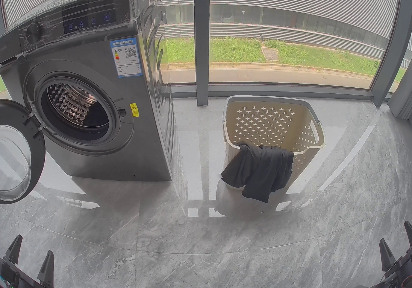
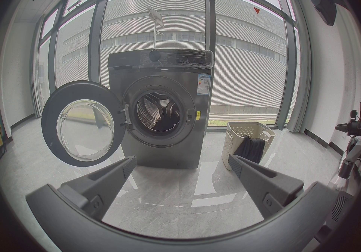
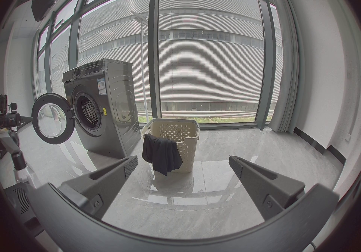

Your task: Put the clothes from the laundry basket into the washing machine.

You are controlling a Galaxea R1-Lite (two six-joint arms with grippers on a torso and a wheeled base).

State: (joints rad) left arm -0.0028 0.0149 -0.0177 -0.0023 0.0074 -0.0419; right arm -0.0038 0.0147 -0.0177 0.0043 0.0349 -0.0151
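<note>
So, left gripper [image 1: 32, 254] hovers over the grey floor [image 1: 206, 237] with its fingers spread apart. Washing machine [image 1: 98, 100] stands with its round door [image 1: 17, 151] swung open. Near it sits the laundry basket [image 1: 266, 123], a dark garment [image 1: 259, 168] draped over its front rim. Right gripper [image 1: 395, 237] is spread wide as well.

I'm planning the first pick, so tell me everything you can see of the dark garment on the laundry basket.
The dark garment is black or very dark grey, a soft matte cloth lying in loose folds. It hangs over the near rim of the cream laundry basket, most of it draped down the outer wall. Its lowest fold comes close to the grey floor; whether it touches I cannot tell. Only the basket visibly touches it.
</note>
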